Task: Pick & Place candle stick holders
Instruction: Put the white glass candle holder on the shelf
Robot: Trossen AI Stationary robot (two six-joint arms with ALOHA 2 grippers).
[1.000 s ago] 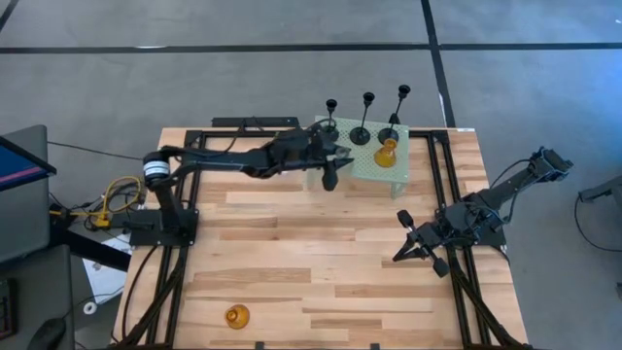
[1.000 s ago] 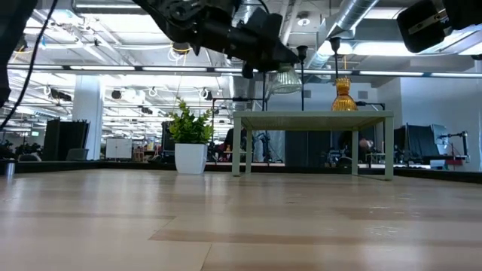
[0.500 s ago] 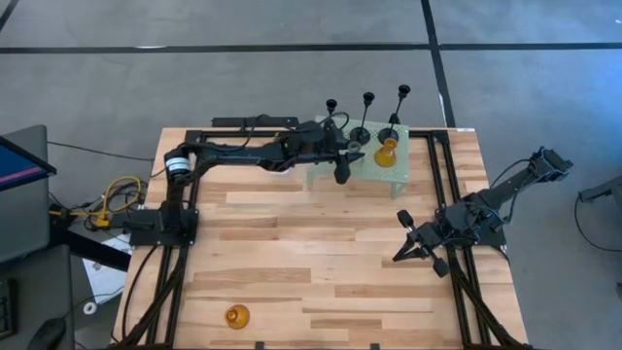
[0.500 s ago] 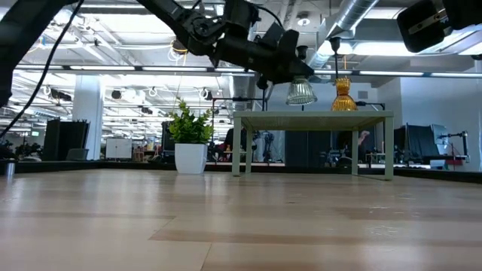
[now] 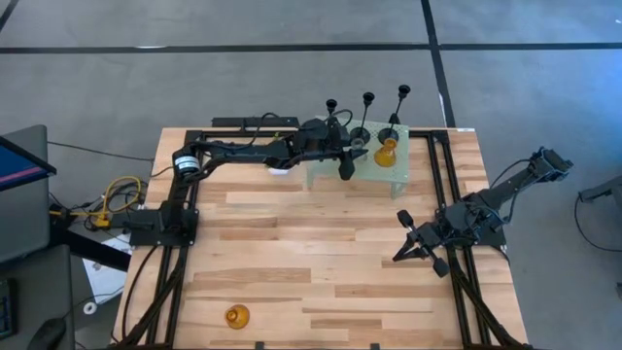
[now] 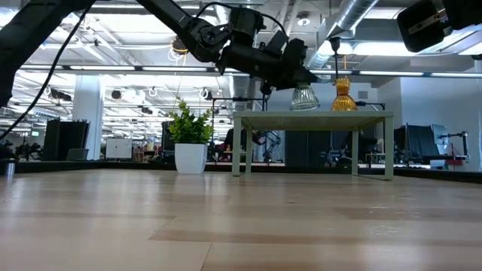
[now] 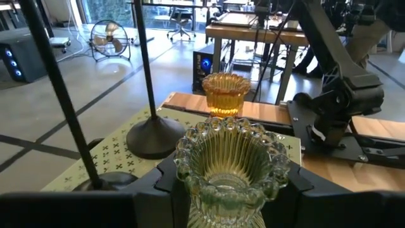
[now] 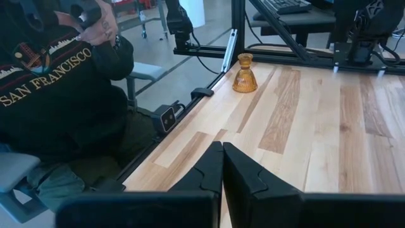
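My left gripper (image 5: 351, 156) reaches level over the pale green mesh stand (image 5: 373, 172) and is shut on the clear-grey glass candle stick holder (image 7: 231, 161). That holder (image 6: 304, 95) sits upright at the stand's top, beside an amber holder (image 6: 343, 94) standing on the stand. Three black thin-stemmed holders (image 5: 367, 115) stand by their round bases along the stand's far side. Another amber holder (image 5: 236, 315) stands on the table near the front left. My right gripper (image 5: 406, 241) waits shut above the table's right side. My left gripper pinches the clear holder's ribbed body (image 7: 190, 190), below its beaded rim, between its two fingers (image 7: 166, 185), one on each side. The fingers come level from the table's left. The holder is upright over the stand's top (image 7: 123, 155); whether its foot rests there I cannot tell.
A small green plant in a white pot (image 6: 190, 143) stands left of the stand, under my left arm. In the right wrist view a seated person (image 8: 57, 95) is beyond the table's edge, near the amber holder (image 8: 244, 73). Bare wood lies across the table's middle (image 5: 311, 253).
My left gripper has carried the clear holder toward the table's right, over the stand and closer to the amber holder, sinking a little until the holder is level with it. The holder has stayed upright in the grip.
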